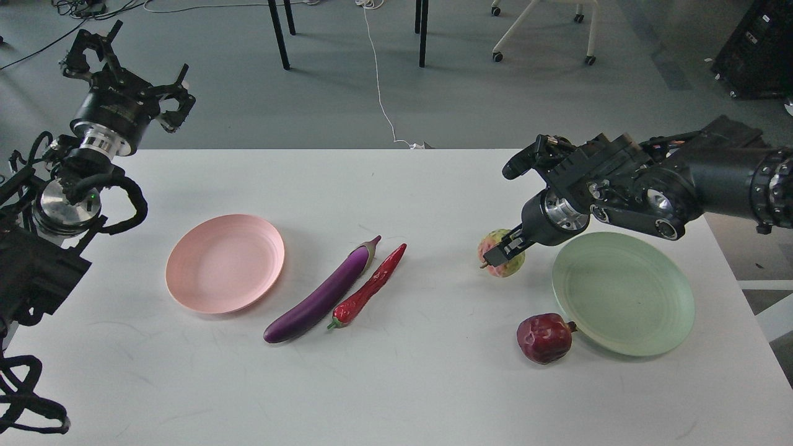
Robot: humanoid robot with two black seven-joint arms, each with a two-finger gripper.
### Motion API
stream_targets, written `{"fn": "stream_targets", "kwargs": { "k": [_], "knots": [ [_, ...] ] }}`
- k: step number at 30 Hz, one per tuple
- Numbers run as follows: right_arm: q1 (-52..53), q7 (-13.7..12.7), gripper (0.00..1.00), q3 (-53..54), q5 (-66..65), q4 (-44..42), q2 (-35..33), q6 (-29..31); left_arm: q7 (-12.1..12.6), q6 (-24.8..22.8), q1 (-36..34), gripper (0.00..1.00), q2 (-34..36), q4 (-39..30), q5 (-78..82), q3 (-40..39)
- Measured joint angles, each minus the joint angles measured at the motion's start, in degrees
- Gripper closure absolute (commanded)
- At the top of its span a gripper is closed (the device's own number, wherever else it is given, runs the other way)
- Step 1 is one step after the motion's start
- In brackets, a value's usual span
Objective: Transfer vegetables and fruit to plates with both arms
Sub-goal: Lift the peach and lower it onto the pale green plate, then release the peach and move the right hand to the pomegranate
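The eggplant is glossy purple and smooth, the chili pepper shiny red, the pomegranate dull and dimpled, the bumpy fruit rough, both plates, pink plate and mint plate, matt, the desk smooth white.

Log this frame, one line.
left gripper: raised, open | right gripper: at bumpy fruit | pink plate, green plate: empty

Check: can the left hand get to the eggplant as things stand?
Probably yes. The left hand is raised and open; only the bare pink plate lies between it and the eggplant.
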Motion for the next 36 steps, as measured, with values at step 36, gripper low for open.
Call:
{"fn": "stream_targets", "kwargs": {
  "k": [36],
  "knots": [
    [4.7,-0.8,0.02,4.9,-7.6,15.0,-16.1,-3.8,0.2,-0.1,0.0,0.02,0.2,-0.1,0.2,0.0]
  ]
}}
